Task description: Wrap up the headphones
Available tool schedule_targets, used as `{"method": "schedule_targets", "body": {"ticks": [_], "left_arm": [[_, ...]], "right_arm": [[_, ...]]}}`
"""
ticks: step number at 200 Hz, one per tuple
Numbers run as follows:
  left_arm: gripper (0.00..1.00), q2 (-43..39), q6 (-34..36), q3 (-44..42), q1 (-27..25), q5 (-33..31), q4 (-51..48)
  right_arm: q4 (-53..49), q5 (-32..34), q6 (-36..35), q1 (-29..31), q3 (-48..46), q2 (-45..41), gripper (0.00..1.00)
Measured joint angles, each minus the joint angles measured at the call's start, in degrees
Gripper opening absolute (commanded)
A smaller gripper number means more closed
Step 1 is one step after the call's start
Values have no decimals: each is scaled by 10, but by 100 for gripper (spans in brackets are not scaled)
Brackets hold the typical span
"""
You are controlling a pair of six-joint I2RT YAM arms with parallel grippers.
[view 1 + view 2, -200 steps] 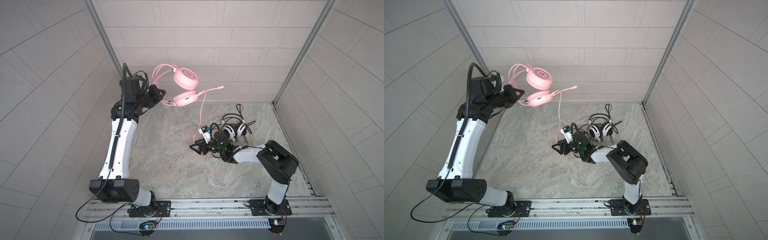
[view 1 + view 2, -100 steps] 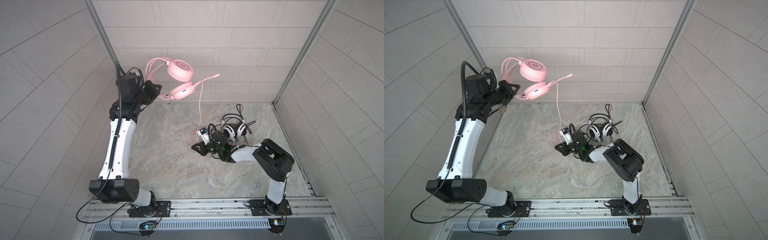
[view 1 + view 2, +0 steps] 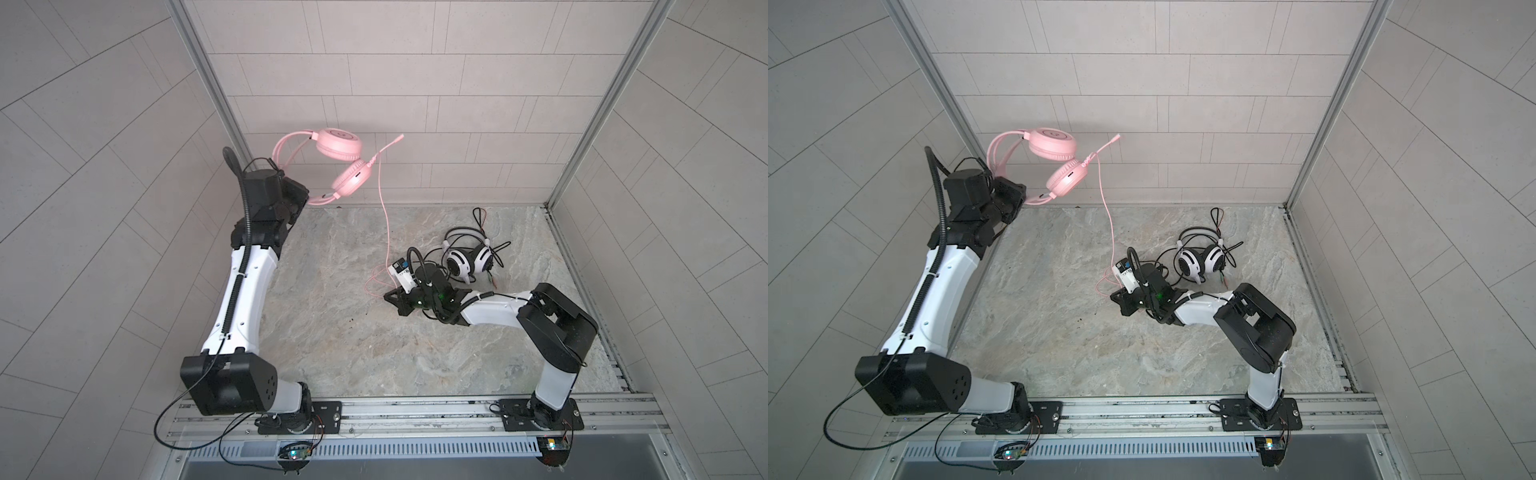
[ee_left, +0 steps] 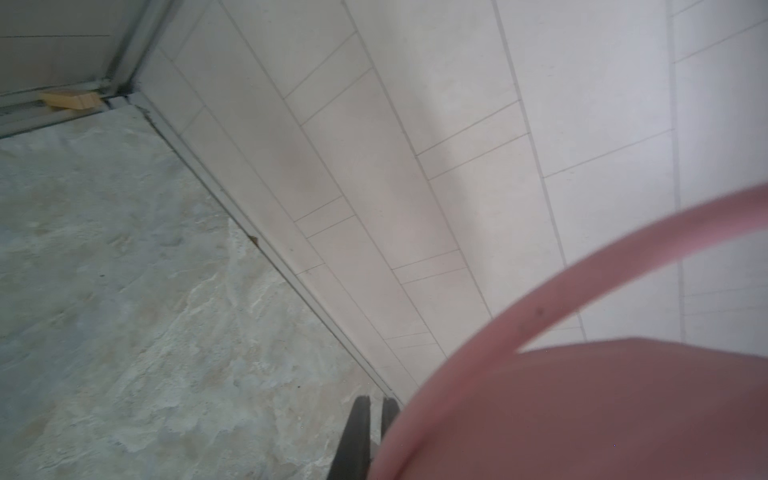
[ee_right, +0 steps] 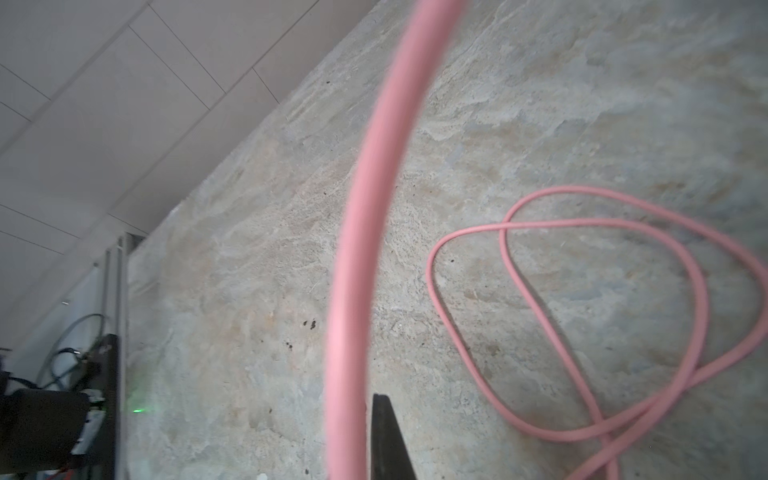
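Note:
The pink headphones (image 3: 338,143) (image 3: 1052,143) hang high at the back left, in front of the wall. My left gripper (image 3: 307,201) (image 3: 1023,199) is shut on their headband (image 4: 582,291), whose pink bulk fills the left wrist view beside my dark fingers (image 4: 357,436). Their pink cable (image 3: 384,208) (image 3: 1106,212) drops to the table, where my right gripper (image 3: 388,296) (image 3: 1113,297) sits low, shut on it. In the right wrist view the cable (image 5: 365,208) runs along one finger (image 5: 384,436), and more of it lies looped on the table. The white-and-black headphones (image 3: 467,259) (image 3: 1198,262) lie behind the right arm.
Tiled walls close in the stone-patterned table (image 3: 332,332) on the left, back and right. A metal rail (image 3: 415,411) with both arm bases runs along the front. The black cable (image 3: 480,216) of the white-and-black set sprawls around it. A small yellow block (image 4: 70,99) sits in a corner.
My left gripper has moved the pink headphones a little further left. My right gripper has shut on the pink cable near the table.

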Motion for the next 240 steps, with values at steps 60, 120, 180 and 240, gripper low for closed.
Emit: {"method": "schedule_targets", "body": {"ticks": [60,120,180,240], "left_arm": [[0,-33,9,-134,-2,-87,1],[0,-41,81,-200,-48,-72,-14],[0,-40,223,-193,-106,-17,-100],[0,-43,365,-145,-106,63,-222]], "right_arm": [[-245,145,-161,100,140,-20,0],[-538,221,-257,108,359,-38,0],[-711,302,-310,101,552,-28,0],[-782,339,-330,46,612,-10,0]]}}
